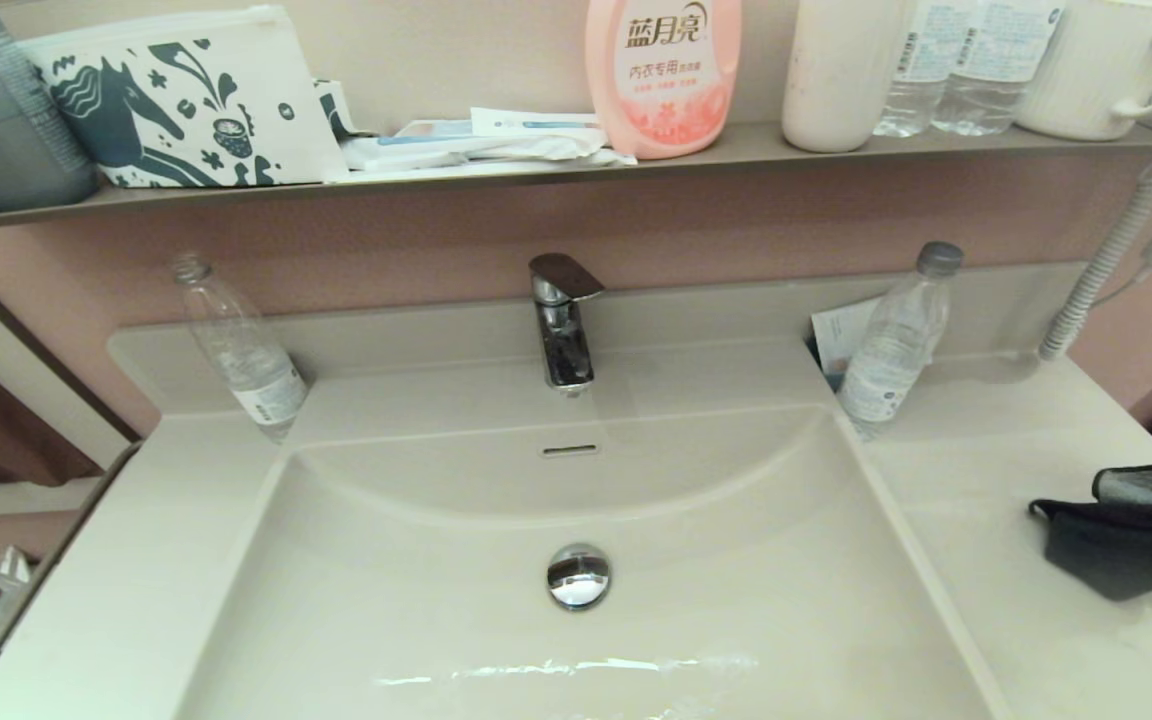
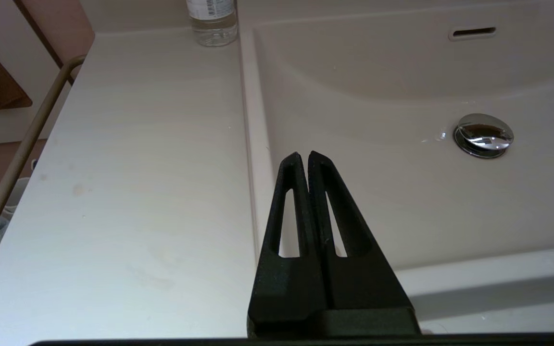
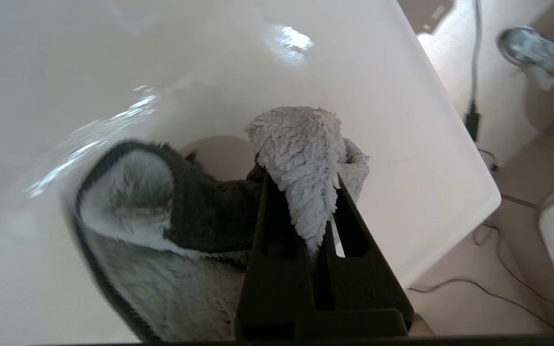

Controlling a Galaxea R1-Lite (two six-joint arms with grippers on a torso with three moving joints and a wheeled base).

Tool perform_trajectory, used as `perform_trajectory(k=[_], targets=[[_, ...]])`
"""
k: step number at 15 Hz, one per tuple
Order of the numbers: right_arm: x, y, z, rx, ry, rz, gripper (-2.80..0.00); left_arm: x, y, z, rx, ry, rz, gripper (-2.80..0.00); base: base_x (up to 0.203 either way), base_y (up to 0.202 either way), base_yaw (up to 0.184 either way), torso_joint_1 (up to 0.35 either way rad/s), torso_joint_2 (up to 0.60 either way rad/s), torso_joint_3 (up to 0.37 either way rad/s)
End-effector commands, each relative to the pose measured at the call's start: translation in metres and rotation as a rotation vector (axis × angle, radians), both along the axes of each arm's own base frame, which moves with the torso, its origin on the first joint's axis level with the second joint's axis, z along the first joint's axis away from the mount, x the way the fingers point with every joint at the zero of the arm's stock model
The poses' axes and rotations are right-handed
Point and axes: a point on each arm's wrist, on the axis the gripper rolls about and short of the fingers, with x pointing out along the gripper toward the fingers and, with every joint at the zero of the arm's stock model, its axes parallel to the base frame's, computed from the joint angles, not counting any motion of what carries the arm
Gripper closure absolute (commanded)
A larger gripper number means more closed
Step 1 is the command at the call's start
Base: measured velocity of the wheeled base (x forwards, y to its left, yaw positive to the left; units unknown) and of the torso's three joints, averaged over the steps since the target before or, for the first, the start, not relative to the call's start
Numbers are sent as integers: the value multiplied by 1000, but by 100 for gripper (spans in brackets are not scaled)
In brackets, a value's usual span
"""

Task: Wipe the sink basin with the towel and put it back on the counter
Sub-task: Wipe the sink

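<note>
The cream-white sink basin fills the middle of the head view, with its chrome drain plug and slot overflow hole. At the right edge of that view the towel hangs dark grey over the counter. My right gripper is shut on the towel, a pale grey-blue fold pinched between its fingers and the rest drooping beside them. My left gripper is shut on nothing, parked over the basin's left rim; it is out of the head view.
A chrome faucet stands behind the basin. Clear plastic bottles stand at the back left and back right of the counter. A brown-grey shelf above carries a pouch, papers, a pink bottle and cups. A coiled cord hangs at right.
</note>
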Motion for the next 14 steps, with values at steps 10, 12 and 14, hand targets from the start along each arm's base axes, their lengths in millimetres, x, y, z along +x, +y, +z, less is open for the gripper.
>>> perform_trajectory(k=[10,12,14], targets=[[8,14,9,56,-63,-63,0,0,0,0,0,0,1,0,0,0,0,0,0,0],[21,16,-6,64,-30,-98,0,0,0,0,0,0,1,0,0,0,0,0,0,0],[32,17,-19,71,-20,-116,0,0,0,0,0,0,1,0,0,0,0,0,0,0]])
